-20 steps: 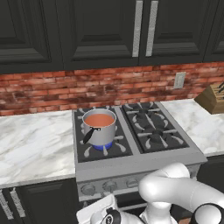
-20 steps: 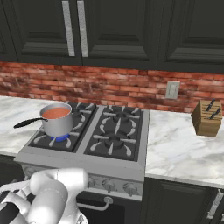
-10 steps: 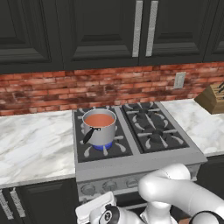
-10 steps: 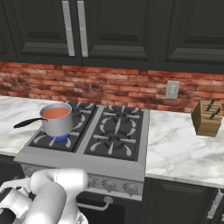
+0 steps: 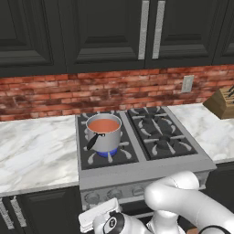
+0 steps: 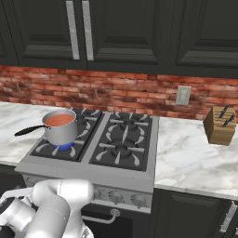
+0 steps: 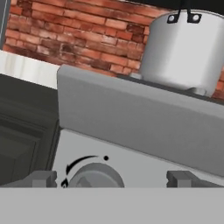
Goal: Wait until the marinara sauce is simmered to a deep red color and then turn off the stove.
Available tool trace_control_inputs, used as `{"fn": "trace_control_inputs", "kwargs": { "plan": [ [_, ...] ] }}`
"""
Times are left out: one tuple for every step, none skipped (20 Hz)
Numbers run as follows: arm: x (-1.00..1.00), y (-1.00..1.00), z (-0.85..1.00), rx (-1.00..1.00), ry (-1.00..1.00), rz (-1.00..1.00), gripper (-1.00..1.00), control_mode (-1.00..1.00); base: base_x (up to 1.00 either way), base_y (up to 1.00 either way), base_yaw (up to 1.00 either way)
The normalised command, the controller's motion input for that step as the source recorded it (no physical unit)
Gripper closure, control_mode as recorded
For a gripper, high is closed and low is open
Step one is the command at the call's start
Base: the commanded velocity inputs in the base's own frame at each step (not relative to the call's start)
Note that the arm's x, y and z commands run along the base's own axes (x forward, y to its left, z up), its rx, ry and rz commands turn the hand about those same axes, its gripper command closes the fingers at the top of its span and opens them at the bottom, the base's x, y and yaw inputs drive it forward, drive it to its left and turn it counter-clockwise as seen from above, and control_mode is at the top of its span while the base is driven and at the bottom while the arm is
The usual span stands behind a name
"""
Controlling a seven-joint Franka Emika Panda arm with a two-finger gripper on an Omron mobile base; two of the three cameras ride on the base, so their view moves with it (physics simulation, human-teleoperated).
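The marinara sauce (image 5: 103,124) fills a small steel saucepan (image 5: 104,135) on the front-left burner of the stove (image 5: 151,160), at about nine o'clock from the range's middle, with a blue flame (image 5: 109,153) showing beneath it; the pan's black handle (image 6: 30,130) points out to the left. The sauce reads orange-red rather than a deep red, so by my judgement the waiting step is in hand, though the arm is staged for the shut-off. In the hand view the gripper (image 7: 111,178) faces the front panel, its two dark fingertips (image 7: 43,178) set wide apart and holding nothing, with a round grey knob (image 7: 96,177) at about seven o'clock between them, nearer the left tip, and not touched by either as far as I can tell. The saucepan stands at one o'clock above that knob, which suggests it serves the lit burner. Once the colour deepens, the next move calls for centring on the knob, closing on it and rotating it to off, against the curved arrow (image 7: 81,161) printed above it.
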Motion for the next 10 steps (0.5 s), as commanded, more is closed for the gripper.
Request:
{"fn": "trace_control_inputs", "kwargs": {
  "plan": [
    [0.0,0.0,-0.06,0.0,0.0,0.0,-1.0,-1.0,0.0,0.0,0.0],
    [0.0,0.0,-0.09,0.01,0.0,0.0,-1.0,-1.0,0.0,0.0,0.0],
    [0.0,0.0,-0.14,0.0,0.0,0.0,-1.0,-1.0,0.0,0.0,0.0],
    [0.0,0.0,-0.17,0.0,0.0,0.0,-1.0,-1.0,0.0,0.0,0.0],
    [0.0,0.0,-0.21,0.0,0.0,0.0,-1.0,-1.0,0.0,0.0,0.0],
    [0.0,0.0,-0.26,0.0,0.0,0.0,-1.0,-1.0,0.0,0.0,0.0],
    [0.0,0.0,-0.25,0.02,0.0,0.0,-1.0,-1.0,0.0,0.0,0.0],
    [0.0,0.0,-0.24,0.02,0.0,0.0,-1.0,-1.0,0.0,0.0,0.0],
    [0.0,0.0,-0.21,0.02,0.0,0.0,-1.0,-1.0,0.0,0.0,0.0],
    [0.0,0.0,-0.19,0.03,0.0,0.0,-1.0,-1.0,0.0,0.0,0.0]
  ]
}}
